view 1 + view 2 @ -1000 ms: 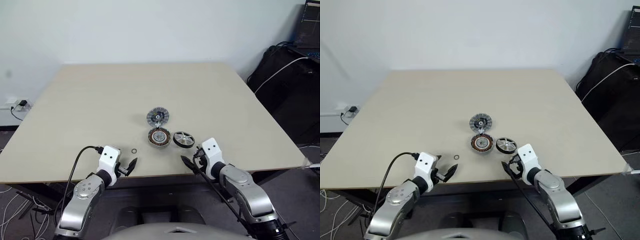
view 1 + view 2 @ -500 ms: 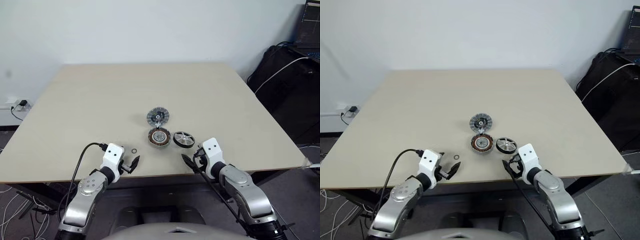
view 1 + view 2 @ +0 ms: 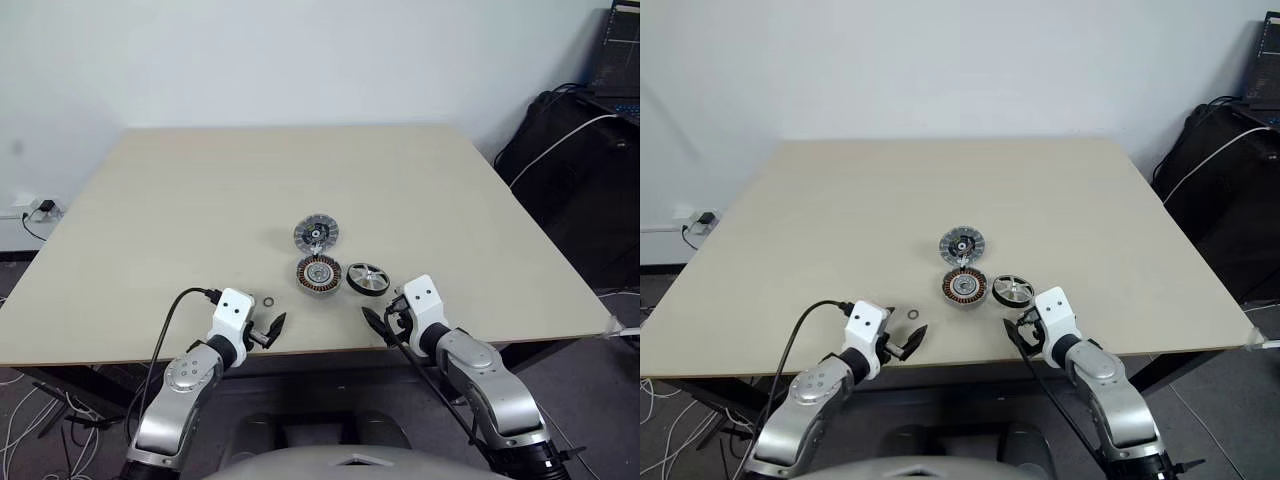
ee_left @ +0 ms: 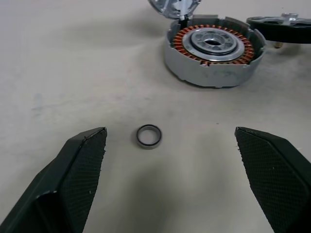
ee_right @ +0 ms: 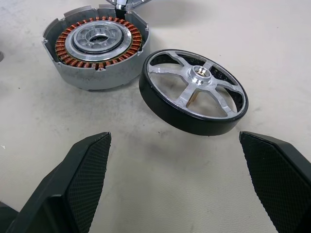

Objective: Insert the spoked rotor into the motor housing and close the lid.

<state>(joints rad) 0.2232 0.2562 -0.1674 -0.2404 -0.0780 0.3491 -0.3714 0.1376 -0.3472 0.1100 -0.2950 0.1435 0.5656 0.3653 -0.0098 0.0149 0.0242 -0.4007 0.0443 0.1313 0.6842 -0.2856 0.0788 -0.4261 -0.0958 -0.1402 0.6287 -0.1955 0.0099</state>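
Black-rimmed spoked rotor (image 5: 194,91) beside motor housing (image 5: 96,45)

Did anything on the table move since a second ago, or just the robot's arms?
Only the left gripper moved: it slid toward the middle of the table's near edge, ending just in front of the tiny ring. Its jaws stayed open and took hold of nothing. The right gripper kept still, open, near the spoked rotor. The motor housing, the lid and the ring lie where they were.

Bare table (image 3: 200,190) all round; motor housing (image 3: 318,274) crowds spoked rotor (image 3: 367,278).
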